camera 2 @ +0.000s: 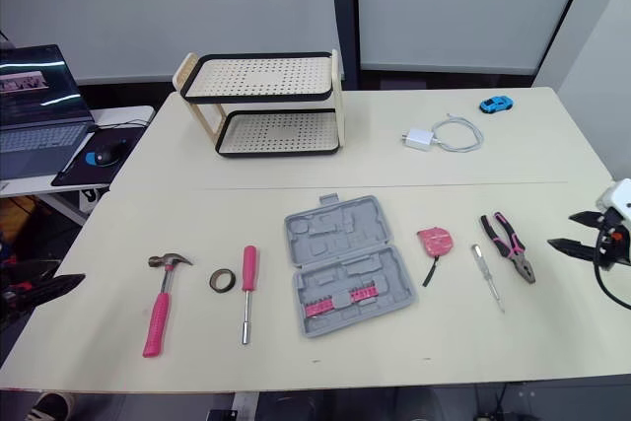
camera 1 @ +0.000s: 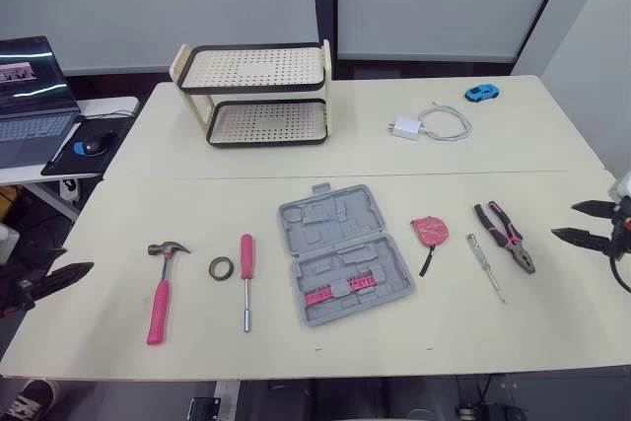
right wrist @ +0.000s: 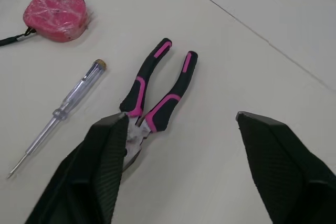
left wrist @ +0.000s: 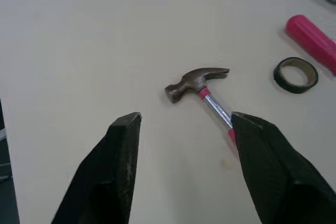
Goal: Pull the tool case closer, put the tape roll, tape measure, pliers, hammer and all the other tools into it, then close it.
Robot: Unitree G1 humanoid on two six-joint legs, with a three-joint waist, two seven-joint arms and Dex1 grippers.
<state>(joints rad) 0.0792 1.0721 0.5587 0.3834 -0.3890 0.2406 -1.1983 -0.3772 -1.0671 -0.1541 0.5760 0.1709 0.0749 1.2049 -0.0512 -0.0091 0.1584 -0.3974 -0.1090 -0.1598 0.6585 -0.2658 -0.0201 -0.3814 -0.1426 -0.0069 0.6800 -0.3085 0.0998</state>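
Zero of six loose tools are packed. The tool case (camera 1: 343, 253) lies open, midway between the two pincers and well apart from each; I judge it not yet pulled in. The left pincer (left wrist: 185, 120) is spread wide and holds nothing; the hammer (left wrist: 202, 85) is just ahead of it, with the tape roll (left wrist: 296, 75) and pink driver (camera 1: 246, 278) beyond. The right pincer (camera 1: 567, 221) is likewise wide open and empty; the pliers (right wrist: 152, 100) are just ahead, then the tester screwdriver (right wrist: 58, 114), then the tape measure (right wrist: 54, 12) nearer the case. Remaining: the pull, six placements, closing the lid. The rack (camera 1: 258, 94), charger cable (camera 1: 434, 125) and toy car (camera 1: 481, 93) sit far beyond the case on the surface (camera 1: 552, 332); nothing appears to block the pull.
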